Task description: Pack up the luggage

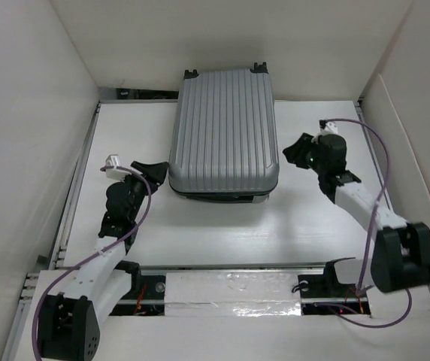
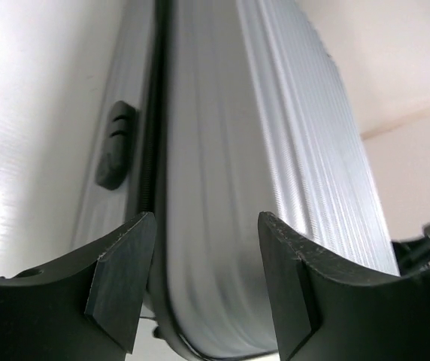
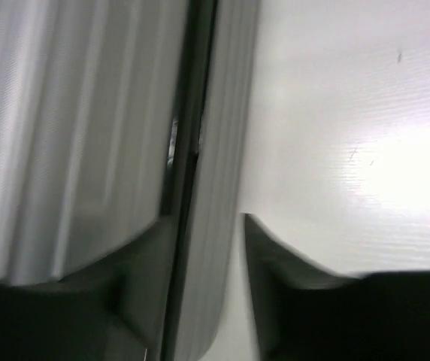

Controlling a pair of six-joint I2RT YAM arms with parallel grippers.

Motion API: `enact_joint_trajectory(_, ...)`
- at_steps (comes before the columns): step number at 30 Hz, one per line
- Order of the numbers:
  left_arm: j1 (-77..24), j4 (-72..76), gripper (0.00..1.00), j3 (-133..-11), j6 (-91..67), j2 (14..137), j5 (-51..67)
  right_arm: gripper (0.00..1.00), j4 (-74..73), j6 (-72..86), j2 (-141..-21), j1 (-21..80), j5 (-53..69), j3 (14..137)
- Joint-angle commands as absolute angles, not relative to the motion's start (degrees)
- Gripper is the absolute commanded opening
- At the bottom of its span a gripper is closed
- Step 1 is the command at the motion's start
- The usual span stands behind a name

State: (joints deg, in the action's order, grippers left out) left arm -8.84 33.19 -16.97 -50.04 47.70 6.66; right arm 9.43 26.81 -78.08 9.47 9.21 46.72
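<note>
The luggage point(image 1: 225, 128) lies flat and closed on the white table point(image 1: 200, 233), midway between its left and right edges and pushed toward the far edge. Its long axis runs from the near edge to the far edge. The two black wheels point(image 1: 191, 74) point at the far edge and the rounded end faces the near edge.

The shell is silver-grey hard plastic with a dull sheen, ribbed along its length and rounded at the corners. A dark seam point(image 2: 155, 113) runs between the two halves, and a small black stud point(image 2: 116, 143) sits on the lower half's side.

The left gripper point(image 1: 153, 170) is at the luggage's near-left corner, its dark fingers point(image 2: 121, 282) spread, with the corner seen between them; I cannot tell whether they touch it. The right gripper point(image 1: 292, 150) is just beside the luggage's right side, jaws also spread; its wrist view is blurred.

The table is smooth and matt, with a crinkled silvery strip point(image 1: 230, 289) along the near edge. Plain white walls point(image 1: 222, 37) enclose it. Purple cables point(image 1: 380, 173) loop along both arms.
</note>
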Motion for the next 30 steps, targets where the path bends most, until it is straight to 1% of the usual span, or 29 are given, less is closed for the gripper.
enact_joint_trajectory(1,-9.76,33.05,0.54,-16.00,-49.57,45.35,10.01,0.39,11.95,29.44,-66.39,10.72,5.81,40.54)
enact_joint_trajectory(2,-9.76,32.35,0.54,-16.26,-49.40,44.66,10.45,0.18,11.34,29.36,-59.57,12.81,4.32,36.60)
enact_joint_trajectory(3,-9.76,31.56,0.54,-16.26,-49.13,43.95,10.46,0.18,10.73,29.18,-56.11,14.40,3.61,34.65)
enact_joint_trajectory(4,-9.76,30.60,0.50,-16.35,-48.70,43.08,10.55,0.04,9.94,29.01,-52.68,16.15,2.82,32.89)
enact_joint_trajectory(5,-9.76,29.63,0.46,-16.00,-47.65,40.63,10.29,0.00,9.06,28.92,-49.34,18.17,1.25,29.04)
enact_joint_trajectory(6,-9.76,26.75,0.39,-15.82,-47.03,39.21,9.94,0.00,7.14,28.92,-42.78,22.37,0.27,27.09)
enact_joint_trajectory(7,-9.76,24.89,0.24,-15.56,-46.59,37.63,8.89,0.00,5.64,29.09,-39.58,24.24,-1.91,25.42)
enact_joint_trajectory(9,-9.76,20.16,0.14,-14.16,-45.27,32.45,8.18,0.00,3.18,29.62,-31.78,27.93,-4.92,21.04)
enact_joint_trajectory(10,-9.76,18.56,0.05,-13.63,-44.74,30.95,8.00,0.00,2.82,30.05,-29.90,31.78,-5.79,19.96)
enact_joint_trajectory(12,-9.76,13.92,0.00,-12.57,-43.51,27.87,7.91,0.00,2.37,32.15,-27.69,35.66,-8.34,18.38)
enact_joint_trajectory(15,-9.76,11.08,0.00,-10.99,-42.11,27.16,9.84,0.11,3.86,34.27,-28.91,44.45,-14.74,16.44)
enact_joint_trajectory(16,-9.76,11.68,0.00,-10.29,-41.93,27.42,12.28,0.24,4.04,34.63,-30.22,46.56,-17.38,16.78)
enact_joint_trajectory(17,-9.76,12.21,0.00,-8.89,-42.01,28.90,13.35,0.31,4.22,34.72,-33.98,50.32,-22.54,17.22)
enact_joint_trajectory(18,-9.76,14.22,0.00,-8.09,-42.10,29.79,14.23,0.36,3.87,35.15,-36.10,51.93,-25.46,17.92)
enact_joint_trajectory(19,-9.76,15.54,0.03,-7.30,-41.84,30.84,15.89,0.42,3.43,35.07,-38.21,53.16,-27.84,18.71)
enact_joint_trajectory(20,-9.76,16.69,0.08,-6.51,-41.49,33.20,16.69,0.45,2.99,35.42,-41.89,53.96,-30.38,20.20)
enact_joint_trajectory(21,-9.76,19.48,0.15,-6.16,-41.14,34.70,17.57,0.46,4.55,34.90,-43.66,54.49,-33.54,20.48)
enact_joint_trajectory(22,-9.76,21.25,0.30,-6.07,-40.35,36.20,19.58,0.46,6.14,34.28,-45.33,54.49,-34.44,20.48)
enact_joint_trajectory(23,-9.76,22.75,0.36,-5.98,-39.91,39.43,20.64,0.46,7.02,33.84,-46.83,53.97,-34.89,21.00)
enact_joint_trajectory(25,-9.76,25.92,0.44,-6.33,-39.20,42.09,23.62,0.46,8.52,33.14,-50.35,53.17,-35.33,21.71)
enact_joint_trajectory(28,-10.28,28.03,0.49,-6.24,-37.97,44.03,24.26,0.42,9.66,33.31,-53.17,52.56,-37.79,22.41)
enact_joint_trajectory(30,-10.81,29.61,0.52,-5.89,-37.71,44.47,24.35,0.41,14.12,31.22,-54.14,51.95,-37.53,21.63)
